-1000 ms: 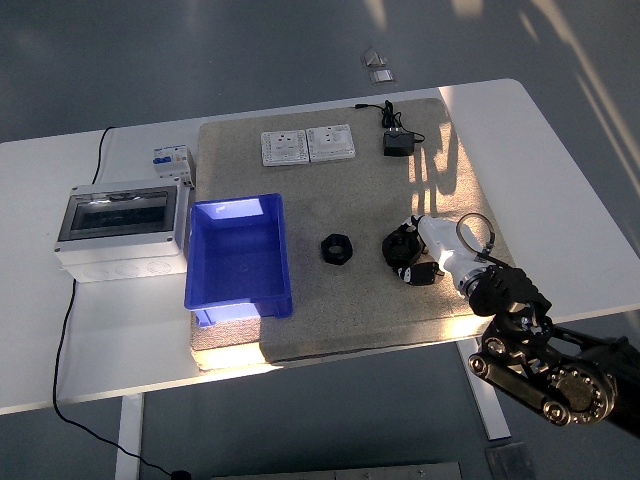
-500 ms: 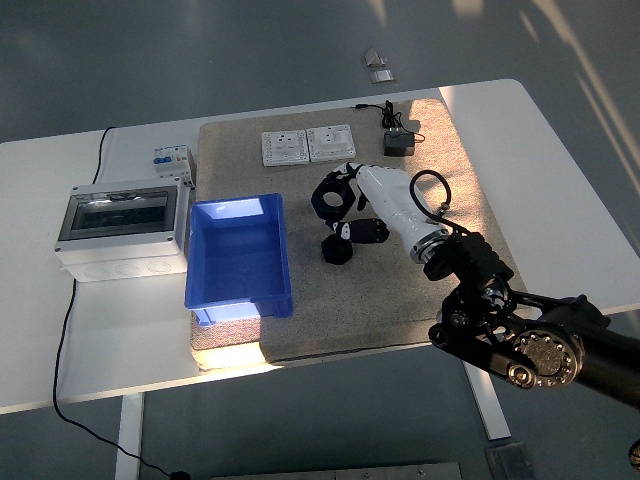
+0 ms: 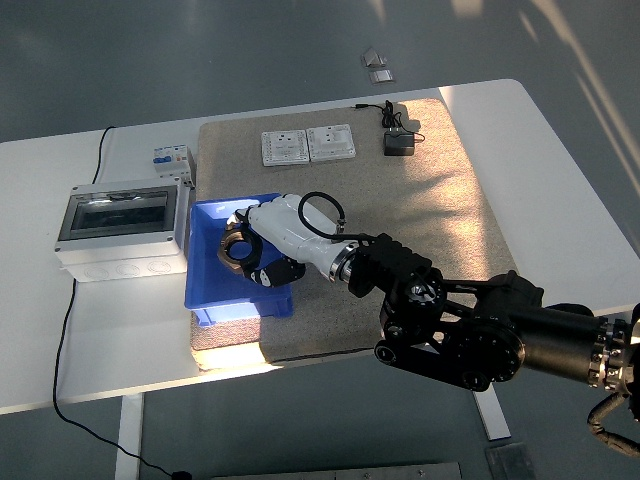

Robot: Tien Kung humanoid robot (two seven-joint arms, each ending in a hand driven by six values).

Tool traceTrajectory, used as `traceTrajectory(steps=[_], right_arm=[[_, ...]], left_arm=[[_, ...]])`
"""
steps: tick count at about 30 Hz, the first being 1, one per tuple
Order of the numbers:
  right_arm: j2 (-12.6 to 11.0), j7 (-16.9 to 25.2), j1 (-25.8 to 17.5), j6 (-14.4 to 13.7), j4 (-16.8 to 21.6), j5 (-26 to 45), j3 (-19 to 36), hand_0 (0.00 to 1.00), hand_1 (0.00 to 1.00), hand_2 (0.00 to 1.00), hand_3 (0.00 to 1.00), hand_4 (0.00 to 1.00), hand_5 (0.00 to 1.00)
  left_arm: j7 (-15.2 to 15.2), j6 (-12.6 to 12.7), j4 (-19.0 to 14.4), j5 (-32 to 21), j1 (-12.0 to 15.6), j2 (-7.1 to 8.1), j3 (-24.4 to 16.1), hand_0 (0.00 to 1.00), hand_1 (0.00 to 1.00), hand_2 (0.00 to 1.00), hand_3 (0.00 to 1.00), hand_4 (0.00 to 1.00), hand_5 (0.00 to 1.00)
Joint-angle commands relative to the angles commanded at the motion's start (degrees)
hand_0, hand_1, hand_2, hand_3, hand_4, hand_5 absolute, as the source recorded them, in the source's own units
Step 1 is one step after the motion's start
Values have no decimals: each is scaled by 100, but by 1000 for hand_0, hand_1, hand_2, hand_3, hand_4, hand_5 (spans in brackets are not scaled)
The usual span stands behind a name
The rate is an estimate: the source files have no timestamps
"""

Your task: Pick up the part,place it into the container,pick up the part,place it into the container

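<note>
So the right robot hand (image 3: 243,250) is out over the blue container (image 3: 215,280), fingers curled around a black ring-shaped part (image 3: 237,247), which hangs just above the bin floor and not down on it, as far as I can tell. I don't see another loose part on the tan mat (image 3: 430,210) on the desk (image 3: 560,170). The part looks like a rigid plastic nut, probably light and a bit slick, so pinching across the rim or hooking a finger through the hole seems safest. No fragility worries dropping it in, I'd guess. Left arm isn't showing.
</note>
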Motion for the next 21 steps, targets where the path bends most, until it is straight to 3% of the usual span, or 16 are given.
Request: traceTrajectory(steps=[4, 5, 10, 11, 21], right_arm=[[0, -28, 7, -203, -50, -113, -7, 858, 797, 780, 695, 528, 202], [0, -44, 2, -272, -62, -147, 6, 998, 898, 855, 756, 559, 241], [0, -80, -25, -386, -115, -158, -7, 998, 898, 855, 756, 559, 241], [0, -74, -36, -387, -117, -142, -14, 998, 998, 975, 924, 623, 294], [0, 75, -125, -445, -104, 44, 12, 998, 998, 995, 960, 662, 328]], left_arm=[[-30, 0, 0, 9, 11, 12, 11, 716, 711, 747, 759, 757, 895], [-35, 0, 0, 13, 13, 13, 12, 715, 710, 747, 755, 756, 895], [-59, 3, 0, -19, 24, 18, 54, 715, 710, 747, 755, 756, 895], [-76, 6, 0, -47, 28, 23, 88, 715, 710, 746, 752, 755, 893], [-117, 12, 0, -109, 49, 36, 179, 714, 710, 746, 748, 753, 887]])
